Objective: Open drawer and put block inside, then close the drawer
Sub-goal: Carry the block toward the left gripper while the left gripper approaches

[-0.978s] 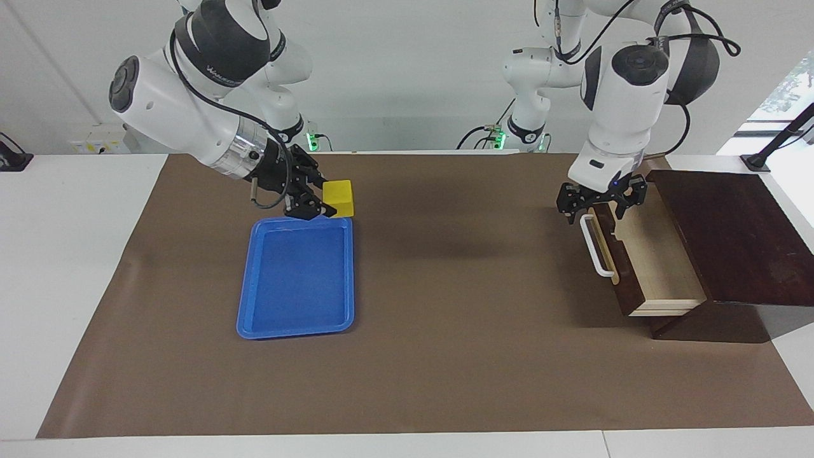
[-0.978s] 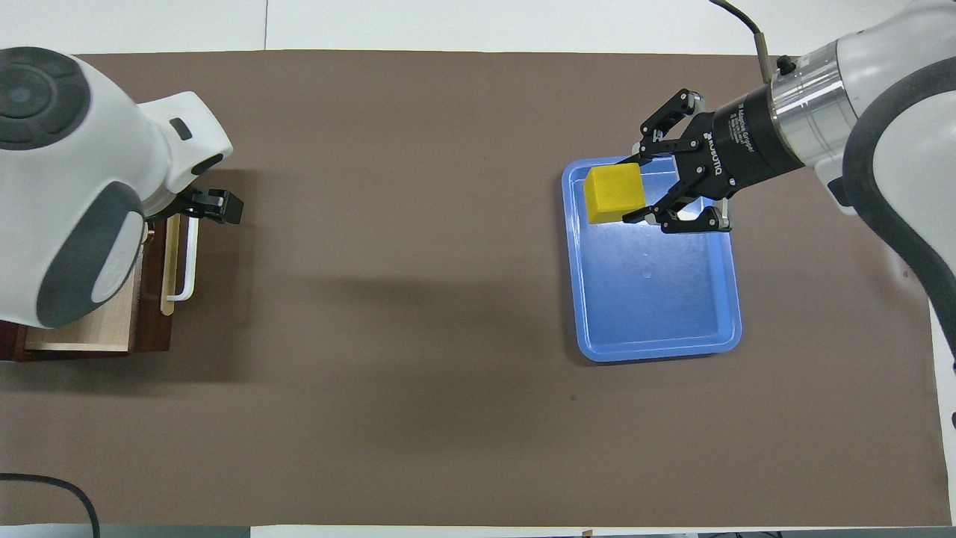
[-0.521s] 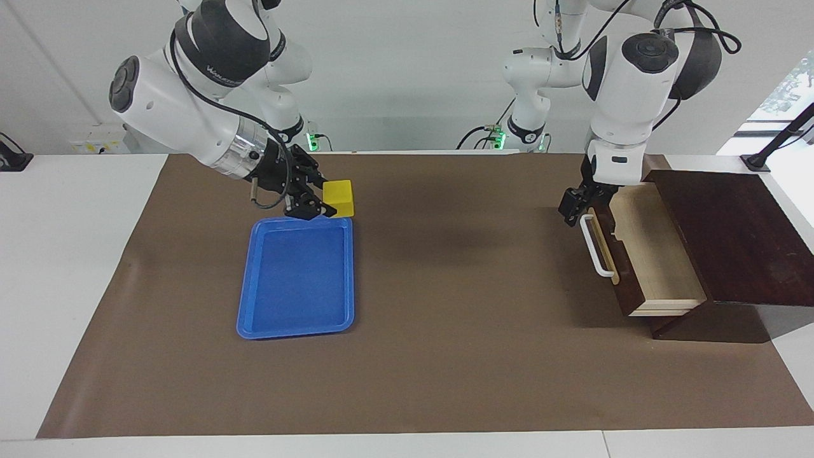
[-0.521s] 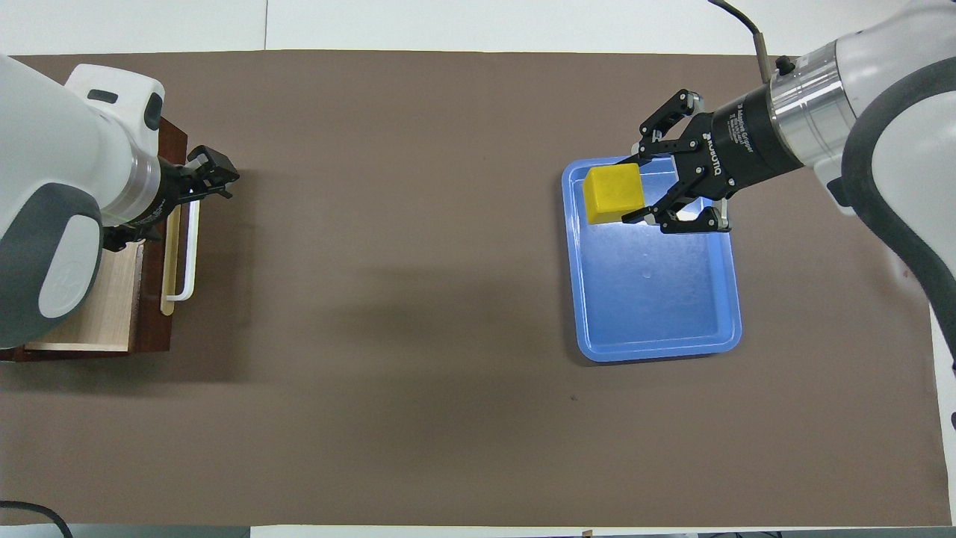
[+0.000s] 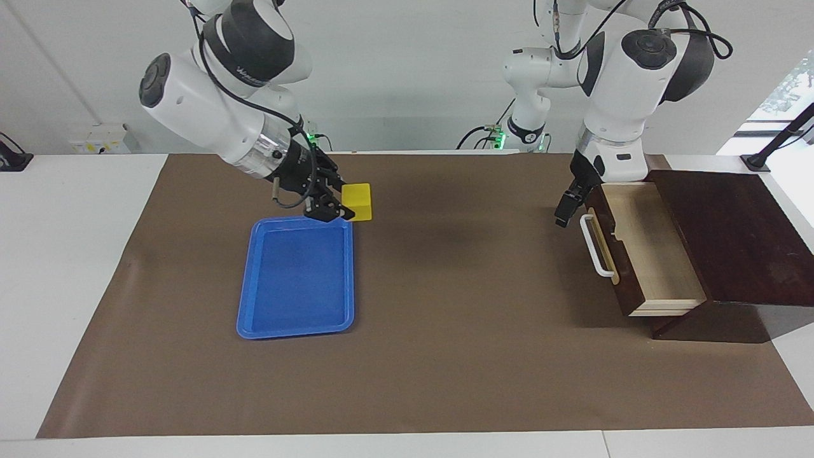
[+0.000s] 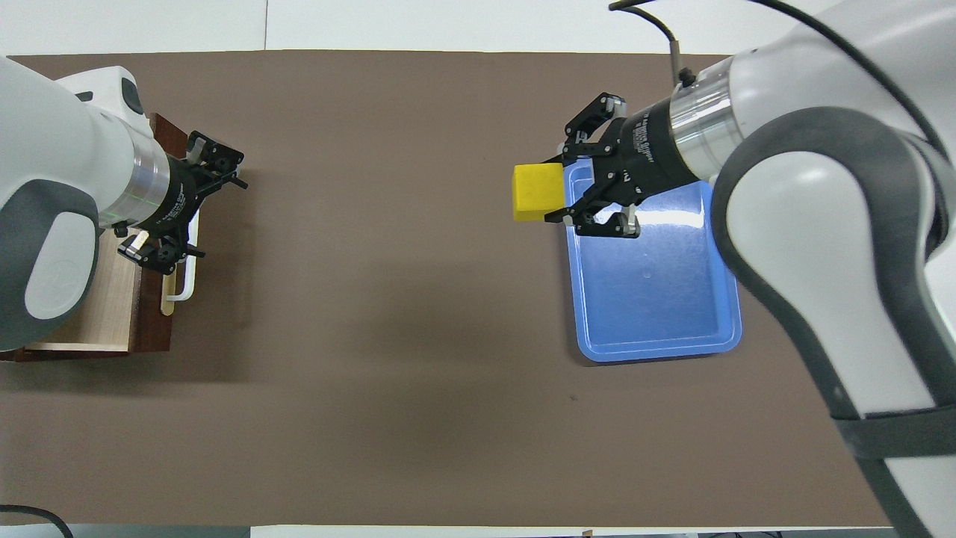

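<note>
The drawer (image 5: 655, 254) stands pulled out of its dark wooden box (image 5: 731, 235) at the left arm's end of the table, its pale inside bare. Its white bar handle (image 5: 594, 254) faces the middle of the table. My left gripper (image 5: 565, 208) is open and hangs above the end of the handle farther from the robots; in the overhead view it (image 6: 185, 203) is over that end of the handle (image 6: 191, 280). My right gripper (image 5: 340, 207) is shut on the yellow block (image 5: 357, 200) and holds it in the air. In the overhead view the block (image 6: 536, 193) is over the mat just off the tray's edge.
A flat blue tray (image 5: 296, 329) lies on the brown mat toward the right arm's end, with nothing in it; it also shows in the overhead view (image 6: 657, 350). The brown mat (image 5: 458, 331) covers most of the white table.
My right gripper has carried the block off the blue tray toward the left arm's end. My left gripper has turned and come away from the drawer front.
</note>
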Controlling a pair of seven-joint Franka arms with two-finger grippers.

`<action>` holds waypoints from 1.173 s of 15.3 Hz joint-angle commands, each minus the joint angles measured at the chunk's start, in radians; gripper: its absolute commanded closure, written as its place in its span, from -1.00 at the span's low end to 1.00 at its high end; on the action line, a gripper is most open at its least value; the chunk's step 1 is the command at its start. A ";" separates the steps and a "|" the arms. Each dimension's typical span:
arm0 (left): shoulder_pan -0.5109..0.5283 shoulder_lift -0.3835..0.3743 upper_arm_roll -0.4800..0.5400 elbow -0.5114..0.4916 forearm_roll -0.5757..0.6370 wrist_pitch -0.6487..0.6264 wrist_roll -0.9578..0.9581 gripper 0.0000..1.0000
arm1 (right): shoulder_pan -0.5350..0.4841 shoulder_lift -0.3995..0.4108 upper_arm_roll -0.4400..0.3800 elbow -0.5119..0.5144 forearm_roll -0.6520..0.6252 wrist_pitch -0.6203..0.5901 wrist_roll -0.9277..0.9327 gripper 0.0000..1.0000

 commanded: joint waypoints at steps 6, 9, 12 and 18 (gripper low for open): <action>-0.090 0.106 0.011 0.163 -0.043 -0.133 -0.281 -1.00 | 0.209 0.049 0.000 -0.015 -0.007 0.263 0.129 1.00; -0.144 0.203 0.012 0.269 0.001 -0.151 -0.381 -1.00 | 0.237 0.056 0.002 -0.017 -0.006 0.309 0.138 1.00; -0.150 0.244 0.012 0.359 0.002 -0.182 -0.435 -1.00 | 0.249 0.056 0.002 -0.020 -0.003 0.307 0.136 1.00; -0.211 0.252 0.017 0.364 0.002 -0.186 -0.530 -1.00 | 0.255 0.056 0.002 -0.038 0.039 0.284 0.136 1.00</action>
